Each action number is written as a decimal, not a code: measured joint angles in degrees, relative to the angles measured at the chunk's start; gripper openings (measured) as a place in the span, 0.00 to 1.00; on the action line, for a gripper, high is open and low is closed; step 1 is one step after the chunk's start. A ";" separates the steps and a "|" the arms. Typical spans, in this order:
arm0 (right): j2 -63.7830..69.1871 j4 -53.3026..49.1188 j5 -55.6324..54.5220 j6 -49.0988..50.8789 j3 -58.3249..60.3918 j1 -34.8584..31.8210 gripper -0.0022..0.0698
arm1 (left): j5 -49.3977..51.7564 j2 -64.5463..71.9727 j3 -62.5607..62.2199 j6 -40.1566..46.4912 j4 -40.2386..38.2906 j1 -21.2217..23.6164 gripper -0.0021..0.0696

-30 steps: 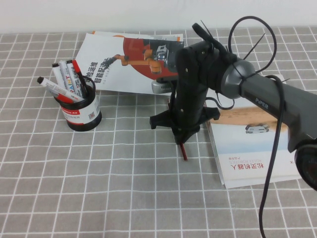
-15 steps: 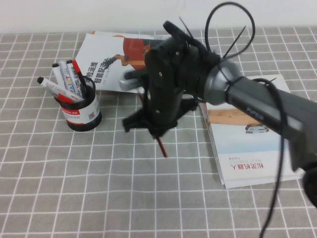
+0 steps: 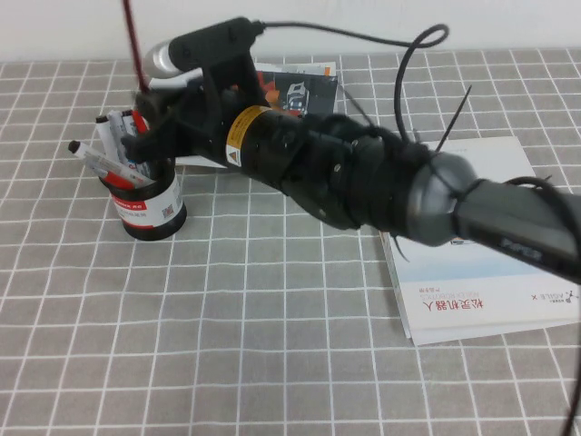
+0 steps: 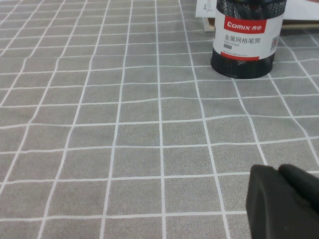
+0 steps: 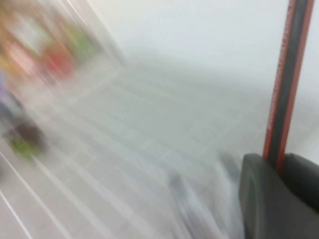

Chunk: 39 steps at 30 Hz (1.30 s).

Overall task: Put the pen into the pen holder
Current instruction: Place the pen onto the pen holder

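Swung leftward since a second ago, the right tool now sits just above the pen holder, clenched on the pen, which stands upright above it. Left tool: fingers shut on nothing, low over the table.

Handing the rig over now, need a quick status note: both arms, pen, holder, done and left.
Right gripper: above the round black mesh pen holder, jaws shut on the thin dark red pen, which points upward.
Left gripper: low over the grey checked tablecloth, apart from the holder; jaws shut on nothing.
Holder stands upright with several white markers inside.
Done: pen picked up and carried to the holder.
Left: get the pen into the holder, release, pull back.
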 joint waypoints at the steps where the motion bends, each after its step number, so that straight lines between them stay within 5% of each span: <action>1: 1.01 -0.97 -6.21 0.27 0.04 -0.29 0.05 | 0.00 0.00 0.00 0.00 0.00 0.00 0.02; 7: 10.02 0.31 -21.97 -4.92 -4.97 -1.58 0.05 | 0.00 0.00 0.00 0.00 0.00 0.00 0.02; 18: 22.12 1.38 -11.18 -7.74 -21.04 -1.58 0.07 | 0.00 0.00 0.00 0.00 0.00 0.00 0.02; 26: 21.86 -1.07 -1.92 -7.84 -21.65 -1.61 0.54 | 0.00 0.00 0.00 0.00 0.00 0.00 0.02; 28: 21.22 -1.62 1.21 -7.84 -21.65 -1.71 0.57 | 0.00 0.00 0.00 0.00 0.00 0.00 0.02; 30: 20.02 -2.18 3.23 -6.72 -21.51 -1.71 0.50 | 0.00 0.00 0.00 0.00 0.00 0.00 0.02; 35: 12.83 -5.65 2.79 -1.79 -15.29 -1.61 0.11 | 0.00 0.00 0.00 0.00 0.00 0.00 0.02; 39: 2.64 -7.19 0.10 -0.88 -1.92 -1.52 0.03 | 0.00 0.00 0.00 0.00 0.00 0.00 0.02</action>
